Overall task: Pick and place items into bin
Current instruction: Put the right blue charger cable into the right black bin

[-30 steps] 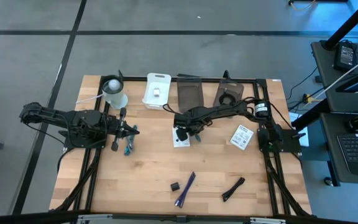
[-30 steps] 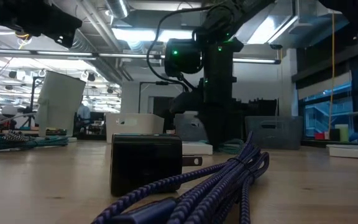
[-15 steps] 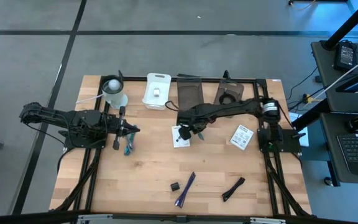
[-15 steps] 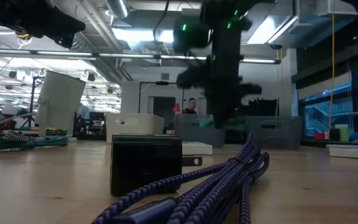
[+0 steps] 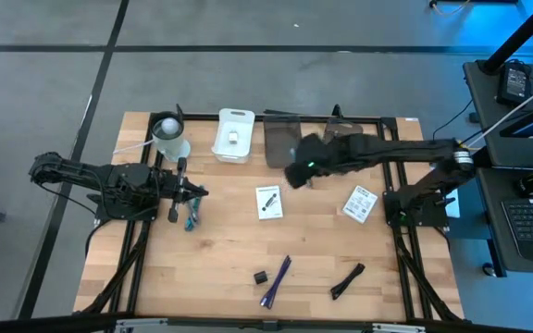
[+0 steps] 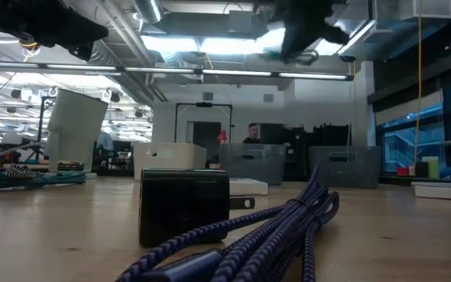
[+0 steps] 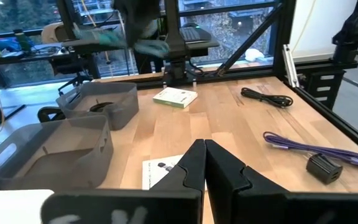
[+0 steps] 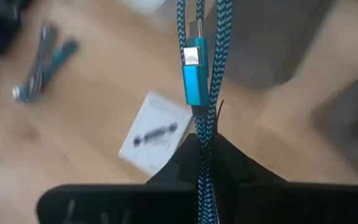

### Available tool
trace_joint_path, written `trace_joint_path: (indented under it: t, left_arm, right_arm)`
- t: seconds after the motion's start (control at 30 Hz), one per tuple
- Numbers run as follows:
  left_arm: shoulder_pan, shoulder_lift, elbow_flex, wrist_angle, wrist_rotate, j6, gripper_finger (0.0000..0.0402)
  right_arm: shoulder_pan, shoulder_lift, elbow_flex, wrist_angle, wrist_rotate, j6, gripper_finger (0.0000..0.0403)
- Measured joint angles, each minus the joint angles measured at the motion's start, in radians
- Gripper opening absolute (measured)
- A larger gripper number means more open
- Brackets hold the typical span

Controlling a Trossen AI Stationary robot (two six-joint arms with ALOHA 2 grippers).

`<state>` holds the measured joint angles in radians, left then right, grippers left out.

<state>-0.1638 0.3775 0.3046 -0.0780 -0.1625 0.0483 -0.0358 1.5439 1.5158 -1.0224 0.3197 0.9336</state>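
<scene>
My right gripper (image 5: 296,174) is raised above the table, just near of the grey bins, and is shut on a teal braided cable (image 8: 204,37). A white printed card (image 5: 268,201) lies flat on the table below it. A second card (image 5: 360,203) lies to its right. A purple cable (image 5: 276,280) with a black cube (image 5: 260,277) and a black cable (image 5: 347,280) lie near the near edge. My left gripper (image 5: 189,192) is shut and waits at the table's left, beside another teal cable (image 5: 192,217). My right gripper pinches a bundle of teal braided strands (image 8: 205,134) between its two fingers. The cable is lifted clear of the table. Its strands and a teal plug (image 8: 192,68) run out past the fingertips.
Two grey bins (image 5: 282,141) (image 5: 340,139) and a white bin (image 5: 233,136) stand along the far edge, with a white cup (image 5: 169,137) at the far left. The black frame rail (image 5: 378,118) borders the table. Bare wood lies between the cards and the near-edge cables.
My right gripper has risen from the white card at the table's middle and swung up toward the far-right, toward the grey bins, carrying the teal cable clear of the table. The card has stayed where it was.
</scene>
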Motion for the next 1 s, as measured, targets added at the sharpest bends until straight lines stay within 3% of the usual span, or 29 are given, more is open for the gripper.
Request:
trace_joint_path:
  t: [0.1,0.27,0.63,0.8,1.0]
  left_arm:
    - [0.0,0.0,0.0,0.0,-0.005,0.0,0.0002]
    - [0.0,0.0,0.0,0.0,-0.004,0.0,0.0003]
    - [0.0,0.0,0.0,0.0,-0.005,0.0,0.0002]
    - [0.0,0.0,0.0,0.0,-0.004,0.0,0.0003]
    - [0.0,0.0,0.0,0.0,-0.004,-0.01,0.0002]
  right_arm:
    - [-0.052,-0.064,0.001,-0.044,0.066,-0.024,0.0014]
    - [-0.203,-0.099,0.001,-0.15,0.079,-0.077,0.0014]
    - [-0.517,-0.03,-0.01,-0.187,-0.035,-0.261,0.0013]
    - [-0.585,-0.019,-0.162,-0.108,-0.113,-0.284,0.0013]
    - [-0.597,-0.018,-0.372,0.127,-0.194,-0.291,0.0013]
